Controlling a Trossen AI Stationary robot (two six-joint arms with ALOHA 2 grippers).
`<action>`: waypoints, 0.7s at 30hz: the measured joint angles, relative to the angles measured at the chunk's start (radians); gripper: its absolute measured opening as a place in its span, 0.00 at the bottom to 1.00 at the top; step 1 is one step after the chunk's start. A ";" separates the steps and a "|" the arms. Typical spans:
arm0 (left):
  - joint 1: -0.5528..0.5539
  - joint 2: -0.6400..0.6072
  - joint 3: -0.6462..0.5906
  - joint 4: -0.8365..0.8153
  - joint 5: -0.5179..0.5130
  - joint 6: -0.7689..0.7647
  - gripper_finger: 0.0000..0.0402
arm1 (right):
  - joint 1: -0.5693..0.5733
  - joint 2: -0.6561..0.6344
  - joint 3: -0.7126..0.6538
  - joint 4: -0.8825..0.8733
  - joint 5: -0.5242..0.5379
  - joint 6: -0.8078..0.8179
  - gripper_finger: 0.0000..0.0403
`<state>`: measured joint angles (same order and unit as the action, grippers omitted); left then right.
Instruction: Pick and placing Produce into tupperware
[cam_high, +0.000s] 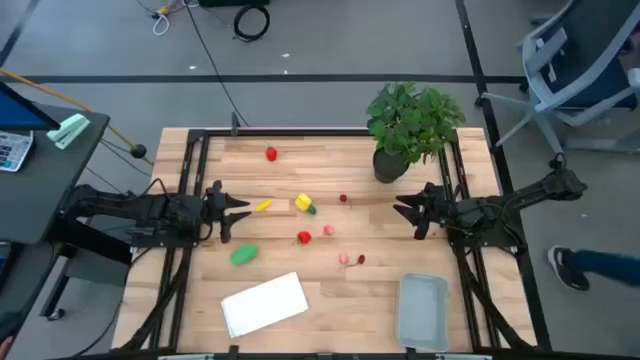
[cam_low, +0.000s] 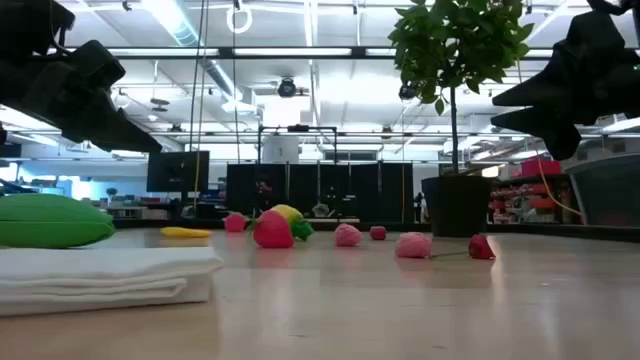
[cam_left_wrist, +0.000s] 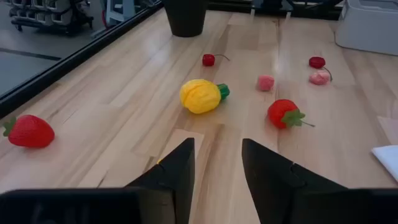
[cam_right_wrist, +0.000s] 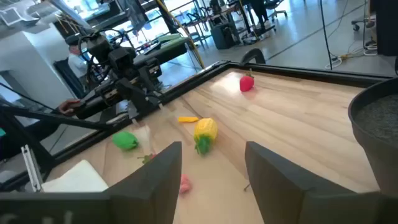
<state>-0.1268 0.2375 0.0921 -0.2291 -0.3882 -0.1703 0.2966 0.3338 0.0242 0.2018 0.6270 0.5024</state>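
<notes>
High view: L gripper (cam_high: 238, 212) & R gripper (cam_high: 402, 211) agape (both empty), above table (cam_high: 330, 280).

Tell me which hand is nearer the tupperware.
Right. The right hand hovers open near the table's right edge, with the tupperware on that same side, toward the front edge. The left hand, also open, is across the table beyond the scattered produce.

Produce (cam_high: 304, 204) lies mid-table; tupperware (cam_high: 422, 311) front-right.
</notes>
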 joint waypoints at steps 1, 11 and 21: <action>0.000 0.000 0.000 0.000 0.000 0.000 0.34 | 0.000 0.000 0.000 0.000 0.000 0.000 0.46; 0.000 0.000 0.000 0.000 0.000 0.000 0.37 | 0.000 0.000 0.000 0.000 0.000 0.000 0.46; 0.000 0.000 0.000 0.000 0.000 0.000 0.35 | 0.000 0.000 0.000 0.000 0.000 0.000 0.46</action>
<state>-0.1266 0.2372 0.0921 -0.2291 -0.3882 -0.1707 0.2966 0.3338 0.0244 0.2020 0.6266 0.5024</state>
